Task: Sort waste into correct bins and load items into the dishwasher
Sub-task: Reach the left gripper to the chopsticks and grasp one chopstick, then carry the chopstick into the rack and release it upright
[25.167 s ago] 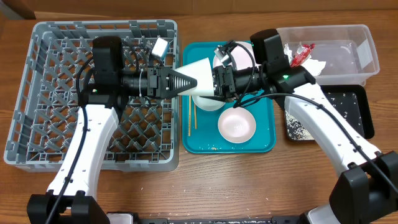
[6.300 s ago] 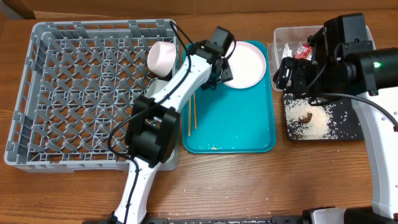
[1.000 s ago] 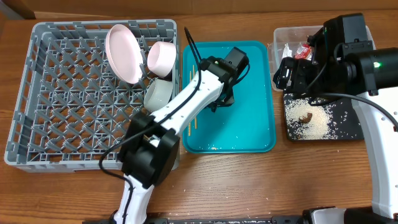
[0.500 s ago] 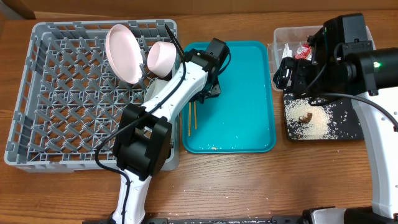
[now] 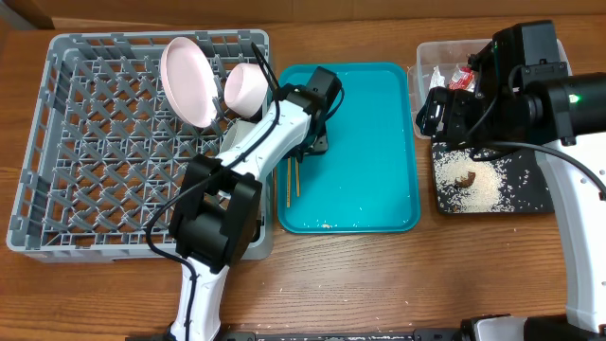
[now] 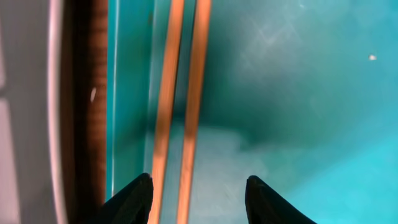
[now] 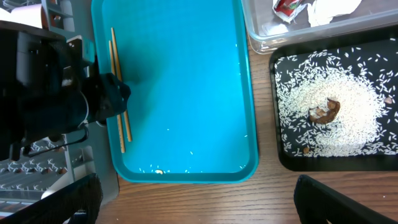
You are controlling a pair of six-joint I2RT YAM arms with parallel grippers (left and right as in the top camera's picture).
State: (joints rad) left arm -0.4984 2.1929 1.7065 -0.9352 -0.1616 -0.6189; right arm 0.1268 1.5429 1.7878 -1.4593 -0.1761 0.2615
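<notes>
Two wooden chopsticks [image 5: 293, 176] lie along the left edge of the teal tray [image 5: 374, 161]. My left gripper [image 5: 317, 142] is open just above them. In the left wrist view the chopsticks [image 6: 181, 93] run between the fingertips [image 6: 198, 191], close to the left finger. A pink plate [image 5: 185, 80] and a pale bowl [image 5: 246, 87] stand in the grey dish rack [image 5: 57, 189]. My right gripper [image 5: 440, 109] is open and empty, high over the bins. The clear tub [image 7: 298, 37] holds the wrapper [image 7: 286, 6] and paper [image 7: 333, 7]. The black tray [image 7: 278, 130] holds rice [image 7: 348, 134] and the brown lump [image 7: 324, 111].
A few rice grains and a small crumb [image 7: 158, 171] lie at the teal tray's front edge. The rack's wall stands right beside the chopsticks. Bare wooden table [image 5: 379, 284] lies in front of the trays.
My left gripper has moved left across the teal tray, from its middle to over the chopsticks. The right arm has moved to the right.
</notes>
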